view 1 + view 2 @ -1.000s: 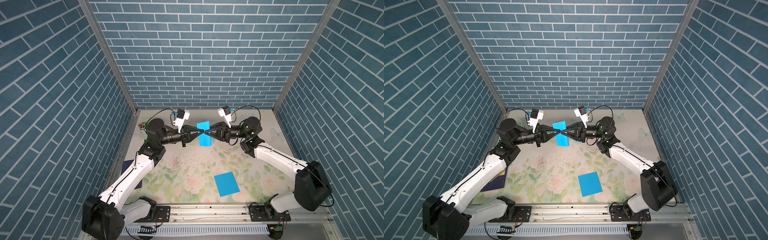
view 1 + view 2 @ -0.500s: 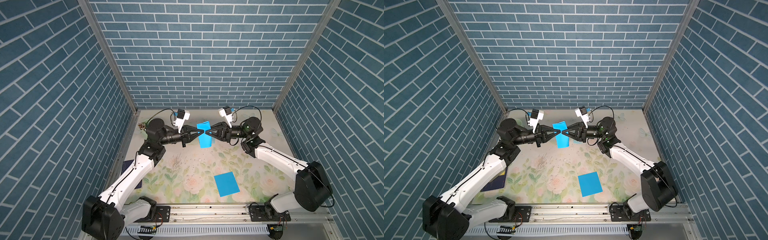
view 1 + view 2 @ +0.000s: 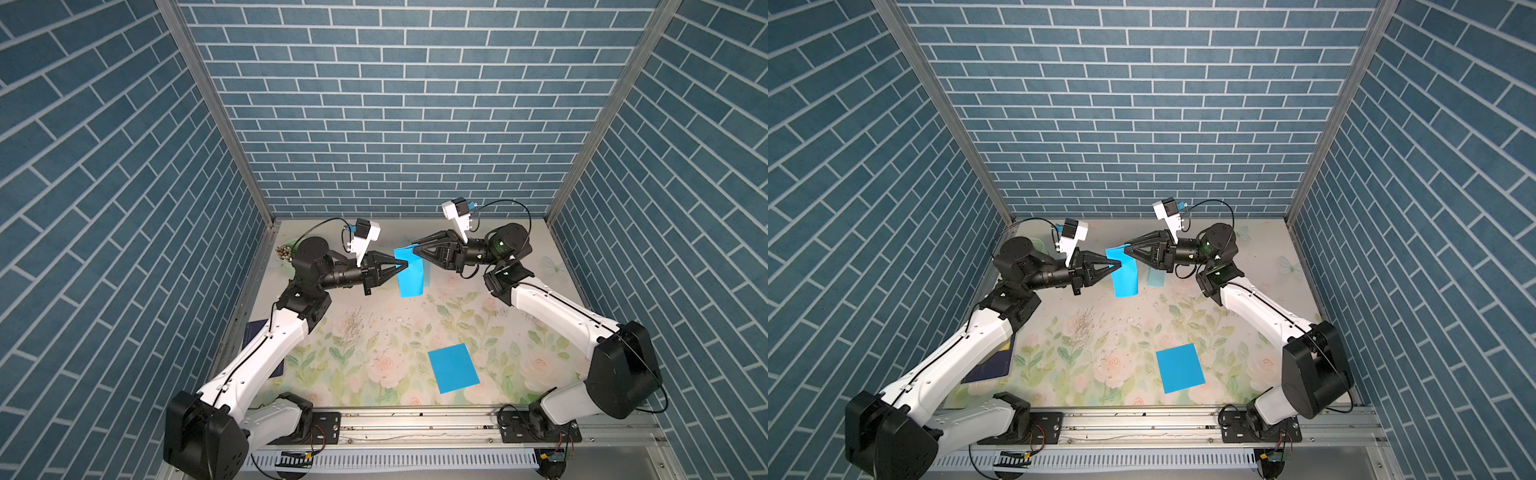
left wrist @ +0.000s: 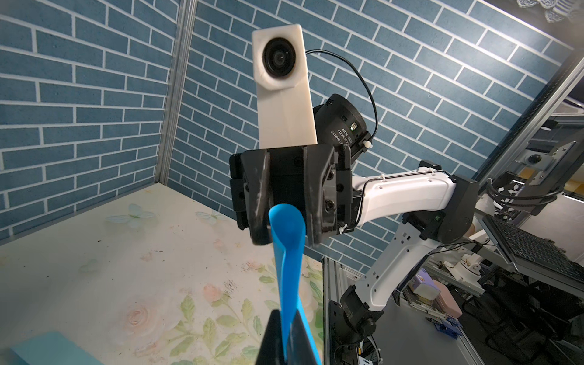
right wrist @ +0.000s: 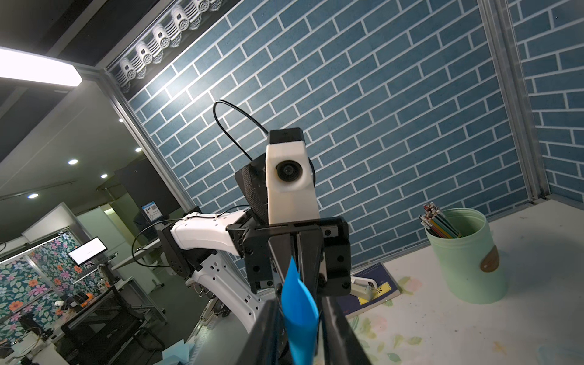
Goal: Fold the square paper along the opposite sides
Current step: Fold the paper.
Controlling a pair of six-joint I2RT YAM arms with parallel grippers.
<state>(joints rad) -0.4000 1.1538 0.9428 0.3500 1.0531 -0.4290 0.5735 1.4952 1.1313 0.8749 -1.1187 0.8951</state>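
Note:
The square paper (image 3: 409, 278) (image 3: 1125, 282) is bright blue and hangs in the air at the back middle, bent into a loop. My left gripper (image 3: 401, 264) (image 3: 1119, 264) is shut on its left edge; in the left wrist view the sheet (image 4: 289, 268) runs out from between my left gripper's (image 4: 286, 319) fingers. My right gripper (image 3: 415, 248) (image 3: 1126, 246) is at the paper's top edge. Its narrowly parted jaws stand either side of the loop (image 5: 300, 309). From the left wrist view the right gripper (image 4: 287, 234) faces me, straddling the curl.
A second blue sheet (image 3: 453, 368) lies flat near the table's front. A pale blue sheet (image 3: 1156, 276) lies under the right gripper. A green cup of pencils (image 5: 464, 256) stands at the back left, and a dark notebook (image 3: 257, 332) lies by the left wall on the floral mat (image 3: 374, 332).
The right gripper has shifted up from beside the left gripper's tips to the paper's top edge. The left gripper holds still with the paper.

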